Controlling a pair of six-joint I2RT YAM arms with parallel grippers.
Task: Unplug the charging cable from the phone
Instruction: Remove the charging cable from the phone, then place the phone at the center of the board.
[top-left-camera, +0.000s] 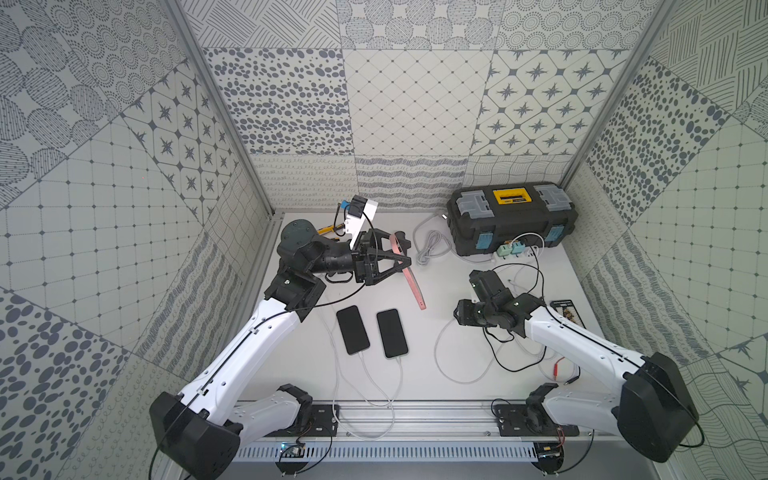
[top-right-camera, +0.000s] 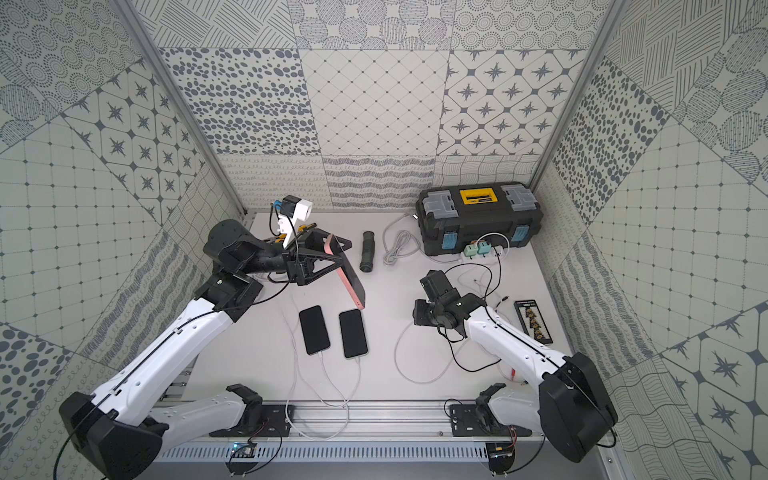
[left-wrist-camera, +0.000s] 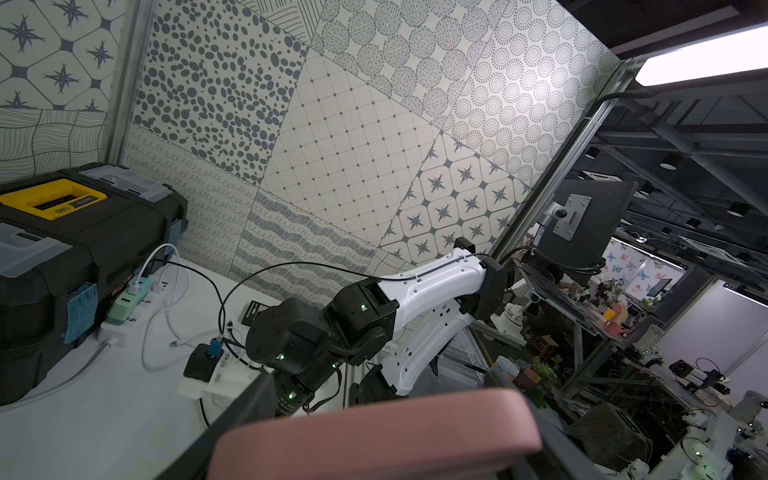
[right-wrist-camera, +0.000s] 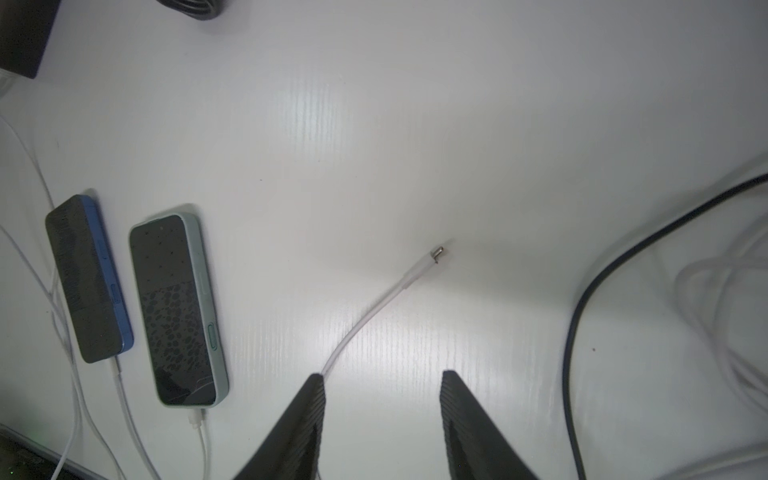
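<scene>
White tabletop (right-wrist-camera: 415, 124): charging cable (right-wrist-camera: 374, 311) lay unplugged; right gripper (right-wrist-camera: 381, 374) jaws apart beside it. Left gripper (top-right-camera: 337, 254) clamped pink phone (top-right-camera: 352, 289) at its 10 o'clock. Unplugging apparently done.

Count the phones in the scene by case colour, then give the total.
Pink phone: 1
Blue phone: 1
Green phone: 1
Total: 3
</scene>
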